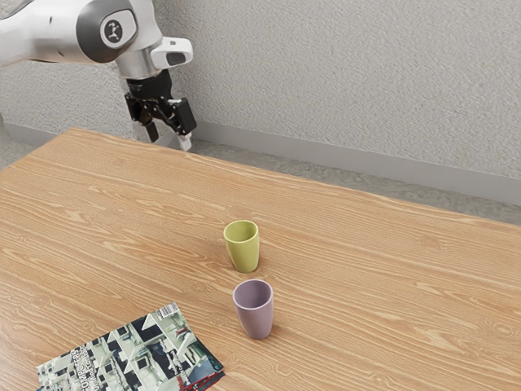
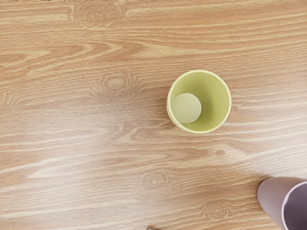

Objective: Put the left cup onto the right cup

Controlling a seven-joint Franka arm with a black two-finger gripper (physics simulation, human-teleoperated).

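A yellow-green cup [image 1: 242, 245] stands upright near the middle of the wooden table [image 1: 391, 269]. A mauve cup [image 1: 254, 308] stands upright just in front of it, closer to the table's front edge, and the two are apart. My gripper [image 1: 168, 138] hangs high above the table's far edge, at the exterior view's upper left, well away from both cups. Its fingers [image 1: 186, 140] are open with nothing between them. From above, the wrist view looks into the empty yellow-green cup [image 2: 199, 101], with the mauve cup [image 2: 287, 200] partly cut off beside it.
A magazine [image 1: 134, 353] lies flat at the table's front, at the exterior view's lower left. A grey wall [image 1: 366, 73] rises behind the table.
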